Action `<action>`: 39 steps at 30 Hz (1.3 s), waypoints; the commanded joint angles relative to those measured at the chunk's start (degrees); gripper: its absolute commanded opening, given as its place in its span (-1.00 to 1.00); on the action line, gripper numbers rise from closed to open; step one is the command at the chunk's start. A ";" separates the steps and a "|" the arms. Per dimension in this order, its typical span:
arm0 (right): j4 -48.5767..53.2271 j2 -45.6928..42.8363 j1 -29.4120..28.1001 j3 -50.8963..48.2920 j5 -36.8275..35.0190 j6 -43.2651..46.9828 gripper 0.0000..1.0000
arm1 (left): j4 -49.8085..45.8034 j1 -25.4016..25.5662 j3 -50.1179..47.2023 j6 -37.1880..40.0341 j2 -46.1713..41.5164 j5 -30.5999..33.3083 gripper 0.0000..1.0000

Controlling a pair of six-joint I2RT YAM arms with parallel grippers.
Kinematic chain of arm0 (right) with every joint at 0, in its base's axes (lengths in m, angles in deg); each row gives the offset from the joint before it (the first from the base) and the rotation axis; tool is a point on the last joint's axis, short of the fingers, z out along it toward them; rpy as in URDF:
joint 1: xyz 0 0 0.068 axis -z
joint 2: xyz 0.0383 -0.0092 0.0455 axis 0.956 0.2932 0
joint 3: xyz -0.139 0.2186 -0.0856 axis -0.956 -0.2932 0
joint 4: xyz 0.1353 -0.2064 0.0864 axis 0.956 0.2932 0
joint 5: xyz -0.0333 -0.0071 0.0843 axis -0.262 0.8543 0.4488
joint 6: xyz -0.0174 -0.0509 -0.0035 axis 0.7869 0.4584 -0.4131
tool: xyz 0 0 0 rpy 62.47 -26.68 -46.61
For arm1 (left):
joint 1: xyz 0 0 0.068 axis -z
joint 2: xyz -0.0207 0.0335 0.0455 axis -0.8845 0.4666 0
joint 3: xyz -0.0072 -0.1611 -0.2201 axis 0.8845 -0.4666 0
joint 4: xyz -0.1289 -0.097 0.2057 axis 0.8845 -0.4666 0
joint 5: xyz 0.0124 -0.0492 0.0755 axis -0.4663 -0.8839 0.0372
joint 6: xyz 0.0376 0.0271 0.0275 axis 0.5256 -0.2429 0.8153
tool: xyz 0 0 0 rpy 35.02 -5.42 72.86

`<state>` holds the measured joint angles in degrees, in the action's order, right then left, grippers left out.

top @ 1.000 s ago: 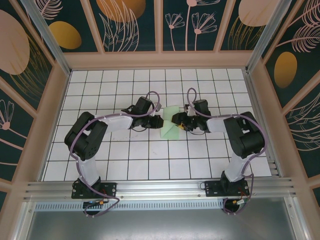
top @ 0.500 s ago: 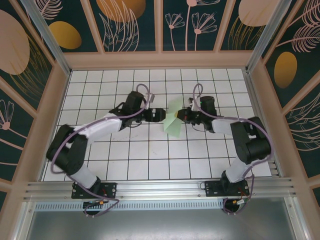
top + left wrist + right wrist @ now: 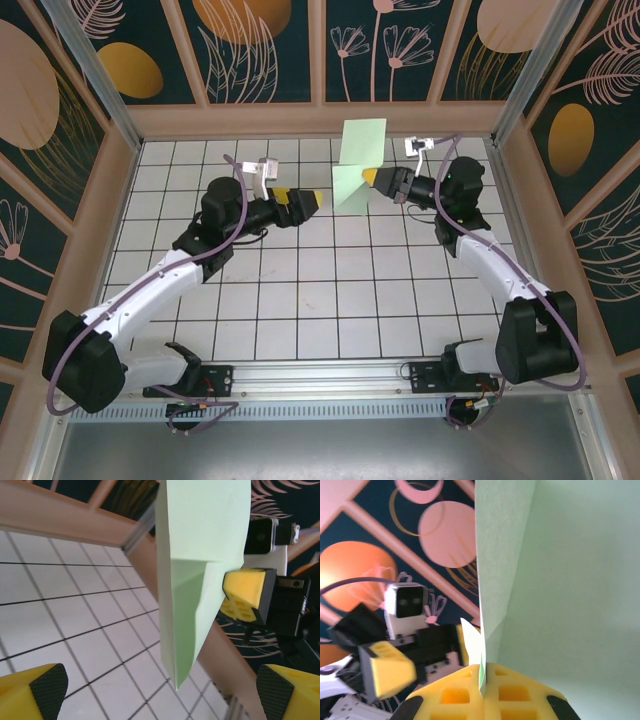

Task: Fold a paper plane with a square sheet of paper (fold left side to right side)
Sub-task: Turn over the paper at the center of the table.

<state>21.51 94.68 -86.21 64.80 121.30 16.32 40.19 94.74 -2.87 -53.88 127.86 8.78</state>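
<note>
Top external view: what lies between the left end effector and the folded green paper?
Nothing: between the left end effector and the folded green paper the stretch is bare, with white grid tiles beneath, as the top external view shows.

Paper plane right of left hand

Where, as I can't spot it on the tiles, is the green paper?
Top view: the green paper hangs in the air, far centre, pinched by the right gripper; the open left gripper is to its left.

No readable text, labels, brands, numbers, signs anywhere.
</note>
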 commanded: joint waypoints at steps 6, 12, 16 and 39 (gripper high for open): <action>-2.51 0.22 -6.72 6.10 3.05 -1.49 -1.00 | 20.83 -0.04 -2.34 -11.15 2.86 -15.88 0.77; -4.23 0.18 -7.16 6.20 3.01 -3.29 -1.00 | 24.00 -0.08 -3.28 -13.30 3.01 -16.39 0.24; -3.81 0.08 -7.08 6.11 2.79 -3.45 -1.00 | 25.42 -0.05 -4.24 -14.13 2.73 -15.03 -0.06; 28.66 -6.21 -1.11 4.13 -12.62 14.24 0.17 | -0.67 0.81 -0.70 2.36 0.43 0.35 -1.00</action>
<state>36.24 91.42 -88.65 68.43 116.51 21.61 51.42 94.96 -6.43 -60.37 130.16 1.65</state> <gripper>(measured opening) 0.567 0.066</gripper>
